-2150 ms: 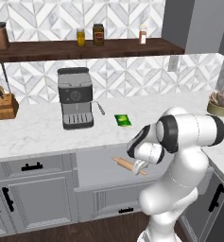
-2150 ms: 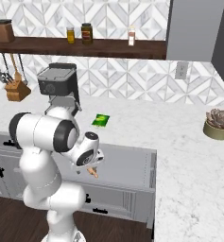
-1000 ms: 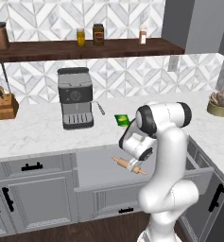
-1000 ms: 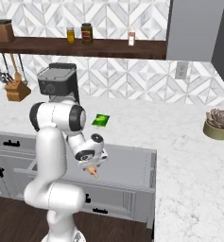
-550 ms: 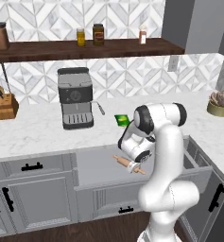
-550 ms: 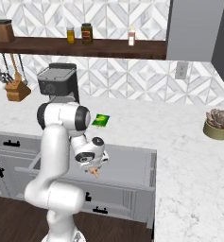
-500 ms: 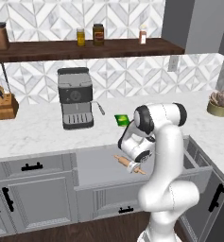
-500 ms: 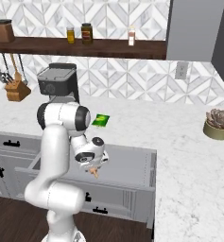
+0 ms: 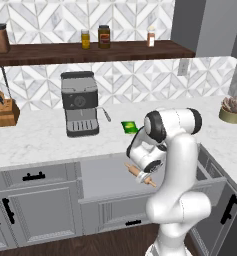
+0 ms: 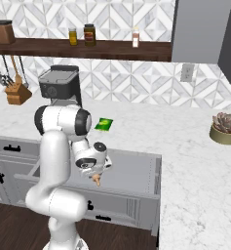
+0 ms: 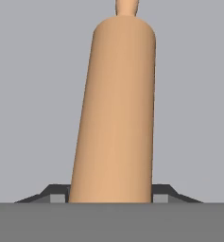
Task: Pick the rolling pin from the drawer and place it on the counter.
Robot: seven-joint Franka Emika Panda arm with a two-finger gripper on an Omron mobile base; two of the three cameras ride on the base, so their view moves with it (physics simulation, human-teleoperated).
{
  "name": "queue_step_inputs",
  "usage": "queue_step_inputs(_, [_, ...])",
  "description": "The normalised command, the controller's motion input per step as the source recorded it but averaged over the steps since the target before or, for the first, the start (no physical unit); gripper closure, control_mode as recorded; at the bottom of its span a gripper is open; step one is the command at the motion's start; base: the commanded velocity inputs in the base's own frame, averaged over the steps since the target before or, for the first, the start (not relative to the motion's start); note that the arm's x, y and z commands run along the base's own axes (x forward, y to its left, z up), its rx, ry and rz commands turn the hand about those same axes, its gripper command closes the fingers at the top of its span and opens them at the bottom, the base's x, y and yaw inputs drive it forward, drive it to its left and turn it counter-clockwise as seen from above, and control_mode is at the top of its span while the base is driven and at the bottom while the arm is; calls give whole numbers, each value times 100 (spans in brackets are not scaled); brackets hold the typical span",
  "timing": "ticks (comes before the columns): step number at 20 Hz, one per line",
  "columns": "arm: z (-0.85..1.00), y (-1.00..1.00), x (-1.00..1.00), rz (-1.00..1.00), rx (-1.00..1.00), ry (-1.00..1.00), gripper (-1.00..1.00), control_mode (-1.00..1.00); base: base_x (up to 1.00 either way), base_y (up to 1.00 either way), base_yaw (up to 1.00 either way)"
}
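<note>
Two dark fingertips (image 11: 59, 194) are pinched on the rolling pin (image 11: 116, 113), long axis pointed at 12 o'clock above the drawer (image 9: 102, 175).

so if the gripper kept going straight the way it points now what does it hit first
The rolling pin already sits between the gripper fingers. Past it lies the plain grey floor of the open drawer, probably very near; depth is unclear.

The white arm bends down over the open grey drawer (image 10: 131, 176), and its gripper (image 10: 95, 173) hangs just above the inside. A bit of the light-brown rolling pin (image 10: 97, 180) pokes out under the gripper (most of it is hidden). On the counter (image 10: 185, 146) sit a coffee machine (image 10: 59, 87), a small green packet (image 10: 104, 124) and a potted plant (image 10: 225, 128).
</note>
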Motion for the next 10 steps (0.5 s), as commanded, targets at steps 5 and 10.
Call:
queue_step_inputs(5, [38, -43, -96, -4, 0, 0, 100, -100, 0, 0, 0])
queue_step_inputs(10, [98, -32, -9, -14, 0, 7, 100, -100, 0, 0, 0])
